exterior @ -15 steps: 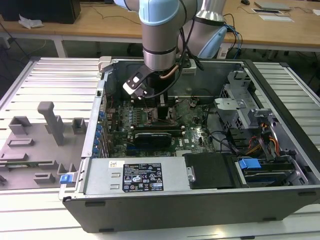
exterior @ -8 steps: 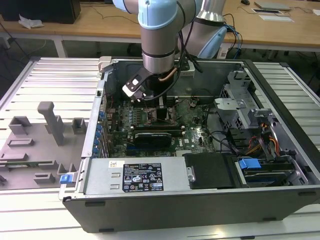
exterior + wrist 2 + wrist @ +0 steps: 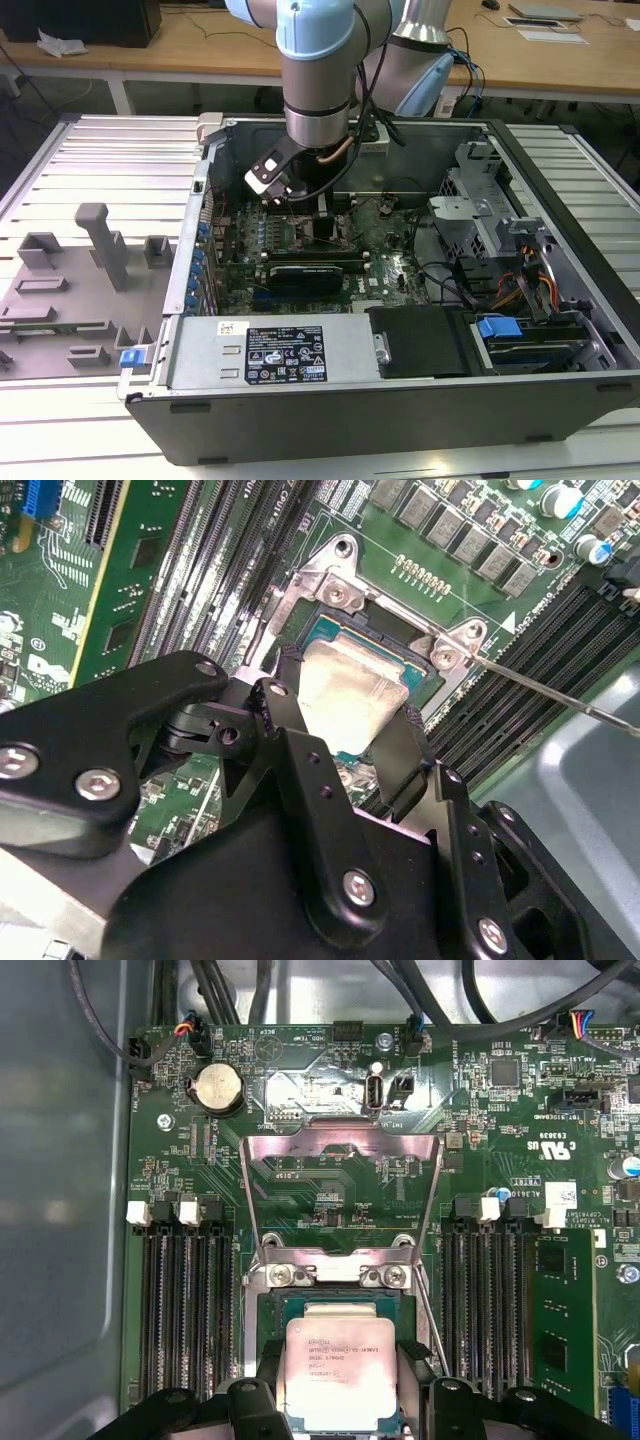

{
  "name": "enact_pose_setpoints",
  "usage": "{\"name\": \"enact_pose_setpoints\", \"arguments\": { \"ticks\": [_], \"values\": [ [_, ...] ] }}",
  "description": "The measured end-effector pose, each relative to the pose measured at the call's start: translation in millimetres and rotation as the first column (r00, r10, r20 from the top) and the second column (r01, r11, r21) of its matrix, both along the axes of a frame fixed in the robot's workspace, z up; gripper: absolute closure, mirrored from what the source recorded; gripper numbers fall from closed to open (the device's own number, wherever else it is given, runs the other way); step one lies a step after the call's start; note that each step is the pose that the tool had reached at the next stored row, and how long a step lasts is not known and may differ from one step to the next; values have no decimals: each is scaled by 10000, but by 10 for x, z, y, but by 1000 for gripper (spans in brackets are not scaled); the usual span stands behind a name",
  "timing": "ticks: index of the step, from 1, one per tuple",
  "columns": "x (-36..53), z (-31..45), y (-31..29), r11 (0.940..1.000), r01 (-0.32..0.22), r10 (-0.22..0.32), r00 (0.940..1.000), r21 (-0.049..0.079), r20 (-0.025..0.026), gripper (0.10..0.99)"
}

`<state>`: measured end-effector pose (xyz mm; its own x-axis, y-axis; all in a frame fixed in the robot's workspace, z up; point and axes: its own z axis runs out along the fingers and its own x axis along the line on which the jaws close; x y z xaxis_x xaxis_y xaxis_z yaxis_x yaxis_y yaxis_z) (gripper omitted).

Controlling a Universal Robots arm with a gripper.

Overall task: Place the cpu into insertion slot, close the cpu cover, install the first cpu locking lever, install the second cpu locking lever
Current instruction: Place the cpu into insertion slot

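Fingers (image 3: 408, 742) on cpu (image 3: 345, 695) edges, over insertion slot (image 3: 385, 632)

The arm (image 3: 318, 100) is a stout tube, pale blue at the joint and silver-grey below, ending in a dark ring, with a black cable (image 3: 347, 165) looping beside it. The gripper (image 3: 345, 712) is matt black (plates, links and fingers (image 3: 404, 760) alike), studded with silver screws (image 3: 98, 783).

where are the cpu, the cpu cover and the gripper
cpu (image 3: 340, 1375): first wrist view, middle of its silvery top.
cpu cover (image 3: 340, 1141): first wrist view, end bar of the open frame.
gripper (image 3: 347, 698): second wrist view, midway between its fingertips, which flank the cpu.
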<state>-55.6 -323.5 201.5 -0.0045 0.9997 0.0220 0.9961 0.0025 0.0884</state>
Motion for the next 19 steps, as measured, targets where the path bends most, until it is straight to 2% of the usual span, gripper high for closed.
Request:
{"name": "enact_pose_setpoints", "arguments": {
  "ticks": [4, 5, 9, 14, 19],
  "values": [
    [0, -1, 0, 10000, 1, -1, 10000, 2, 1, 545],
    [0, -1, 0, 10000, 1, -1, 10000, 1, 1, 478],
    [1, 17, 1, 10000, 1, -1, 10000, 2, 2, 478],
    [0, 103, 0, 10000, 3, -3, 10000, -5, 1, 478],
    [0, 108, 1, 10000, 4, -4, 10000, -4, 2, 478]
  ]
}}
